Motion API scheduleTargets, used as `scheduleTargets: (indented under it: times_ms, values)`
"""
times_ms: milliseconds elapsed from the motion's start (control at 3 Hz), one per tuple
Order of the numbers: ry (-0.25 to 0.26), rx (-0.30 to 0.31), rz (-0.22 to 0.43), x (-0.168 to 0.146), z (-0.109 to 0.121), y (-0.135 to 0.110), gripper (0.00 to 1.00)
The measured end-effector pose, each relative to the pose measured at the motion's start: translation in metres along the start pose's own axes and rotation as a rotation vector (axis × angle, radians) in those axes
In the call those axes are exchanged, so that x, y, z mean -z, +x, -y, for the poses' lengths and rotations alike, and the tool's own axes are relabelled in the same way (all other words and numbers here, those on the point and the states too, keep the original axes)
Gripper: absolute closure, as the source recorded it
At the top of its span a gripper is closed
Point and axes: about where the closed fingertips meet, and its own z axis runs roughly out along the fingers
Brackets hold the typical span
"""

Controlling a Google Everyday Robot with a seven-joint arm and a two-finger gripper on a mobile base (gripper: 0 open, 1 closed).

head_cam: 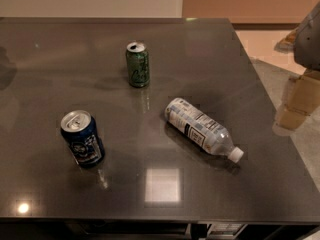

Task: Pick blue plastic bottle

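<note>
Your blue plastic bottle (202, 130) lies on its side, capped (contents unclear). From it, the green can (137, 64) stands at eleven o'clock and the blue can (82, 138) at nine. The gripper (296, 104) hangs at three o'clock; it is open.

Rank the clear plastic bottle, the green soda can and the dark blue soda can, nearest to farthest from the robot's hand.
The hand is off the right side of the dark table.
1. The clear plastic bottle with the pale blue label, lying right of centre.
2. The green soda can, upright, toward the back.
3. The dark blue soda can, upright, front left.
</note>
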Motion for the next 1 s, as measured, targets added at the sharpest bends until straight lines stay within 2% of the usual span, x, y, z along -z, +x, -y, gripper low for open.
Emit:
scheduleTargets:
  times_ms: [333,1000]
  values:
    - [-0.015,-0.053,-0.014,-0.01,-0.002,-0.008,0.0]
    - [-0.062,-0.204,-0.081,-0.057,-0.007,-0.038,0.0]
